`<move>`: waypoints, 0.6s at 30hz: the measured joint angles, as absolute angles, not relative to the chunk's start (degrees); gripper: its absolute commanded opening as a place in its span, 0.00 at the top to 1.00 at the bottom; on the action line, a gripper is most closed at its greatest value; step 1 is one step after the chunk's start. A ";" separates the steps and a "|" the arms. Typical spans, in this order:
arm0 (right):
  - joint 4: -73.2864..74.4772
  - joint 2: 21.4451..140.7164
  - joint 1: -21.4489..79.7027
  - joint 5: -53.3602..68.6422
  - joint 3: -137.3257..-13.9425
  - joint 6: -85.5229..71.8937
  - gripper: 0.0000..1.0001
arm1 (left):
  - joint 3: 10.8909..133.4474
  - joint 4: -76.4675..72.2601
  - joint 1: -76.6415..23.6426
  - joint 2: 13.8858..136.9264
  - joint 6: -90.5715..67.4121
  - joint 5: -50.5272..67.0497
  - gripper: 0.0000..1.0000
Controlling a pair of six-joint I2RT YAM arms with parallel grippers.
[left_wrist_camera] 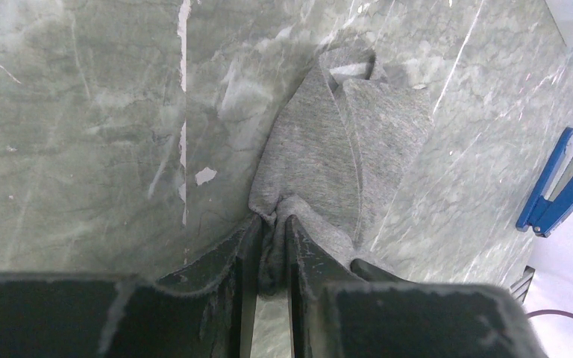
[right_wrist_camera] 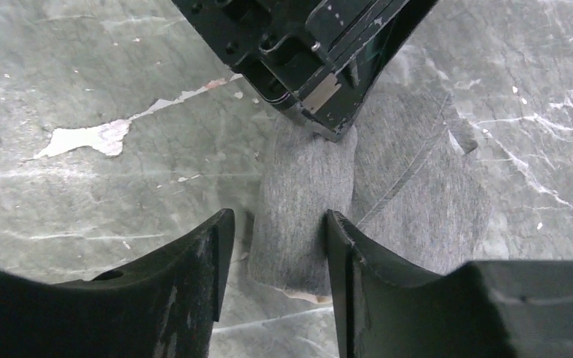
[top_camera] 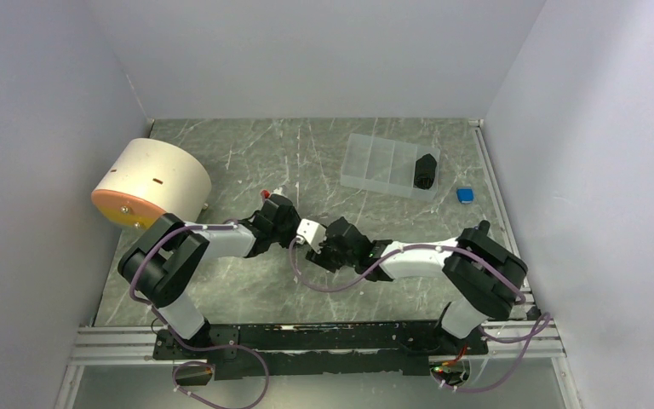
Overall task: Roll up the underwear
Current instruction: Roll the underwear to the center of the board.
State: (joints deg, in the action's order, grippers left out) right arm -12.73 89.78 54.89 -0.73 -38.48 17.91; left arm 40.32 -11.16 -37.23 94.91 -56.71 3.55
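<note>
The underwear (left_wrist_camera: 328, 142) is a grey knit cloth lying folded on the marbled green table. My left gripper (left_wrist_camera: 272, 224) is shut on a bunched edge at its near end. In the right wrist view the underwear (right_wrist_camera: 306, 186) shows as a narrow folded strip beside a wider flat part. My right gripper (right_wrist_camera: 276, 224) stands open astride the strip's end: the right finger touches the cloth, and the left one leaves a small gap. The left gripper (right_wrist_camera: 306, 67) presses on the strip's far end. From above, both grippers (top_camera: 285, 217) (top_camera: 334, 243) meet at mid-table and hide the cloth.
A cream cylinder with an orange face (top_camera: 152, 181) lies at the left. A clear compartment box (top_camera: 379, 162) holding a black item (top_camera: 426, 170) stands at the back right, with a small blue object (top_camera: 465, 195) beside it. White walls close in three sides.
</note>
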 measured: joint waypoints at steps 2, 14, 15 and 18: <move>-13.15 90.70 55.24 -1.65 -38.48 18.48 0.54 | 40.32 -11.14 -37.23 94.91 -56.71 3.55 0.77; -13.85 94.37 55.66 -5.02 -41.12 17.56 0.84 | 40.32 -9.67 -36.99 93.86 -56.75 2.79 0.48; -14.02 94.37 55.51 -4.19 -41.12 17.15 0.84 | 40.32 -9.04 -36.77 93.32 -56.69 2.68 0.41; -15.38 94.37 55.16 1.21 -41.10 14.35 0.85 | 40.14 -6.28 -35.92 90.74 -56.23 2.48 0.31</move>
